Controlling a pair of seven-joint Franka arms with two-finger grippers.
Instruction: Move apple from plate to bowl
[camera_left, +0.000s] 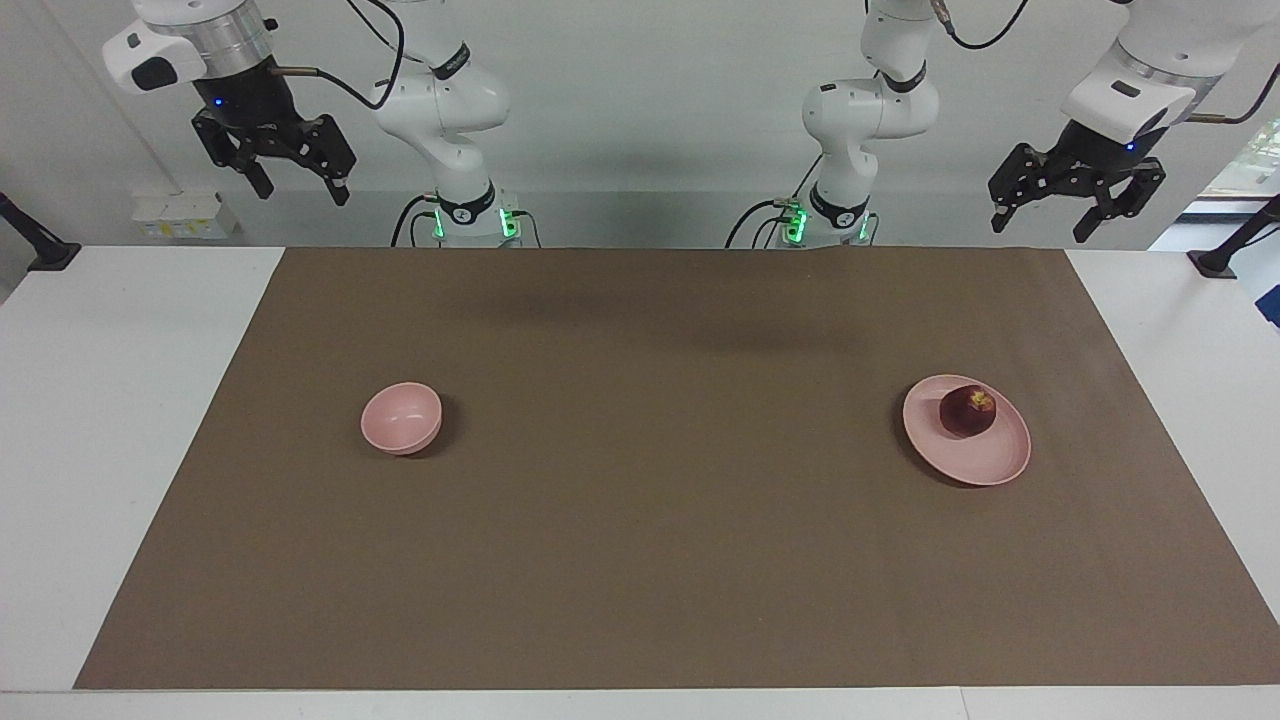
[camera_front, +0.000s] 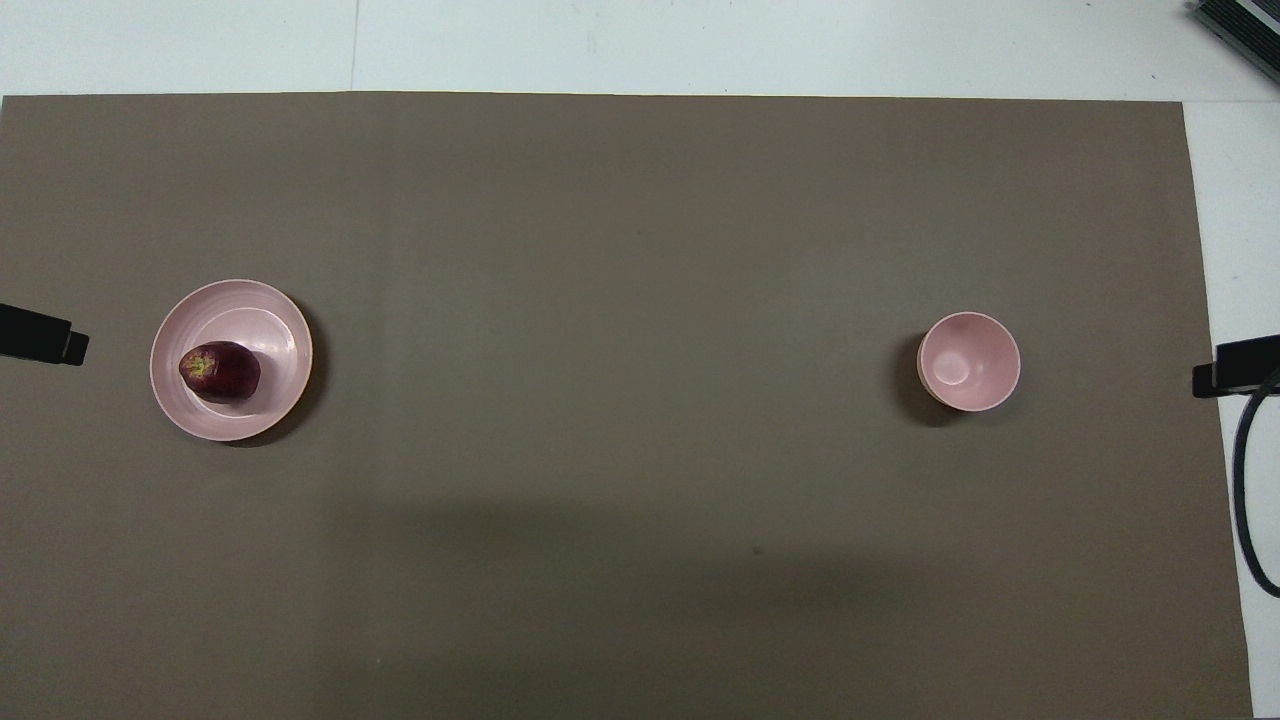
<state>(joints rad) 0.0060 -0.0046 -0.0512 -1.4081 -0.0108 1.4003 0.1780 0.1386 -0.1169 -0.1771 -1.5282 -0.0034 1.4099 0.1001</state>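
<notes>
The dark red apple lies on the wide pale pink plate toward the left arm's end of the table. The small deep pink bowl stands empty toward the right arm's end. My left gripper hangs open and empty, high up near its base at the table's edge. My right gripper hangs open and empty, high up near its own base. Both arms wait. In the overhead view only a dark tip shows at each side edge.
A brown mat covers most of the white table. The plate and bowl are far apart on it, with bare mat between them. Black clamps sit at the table's corners near the robots.
</notes>
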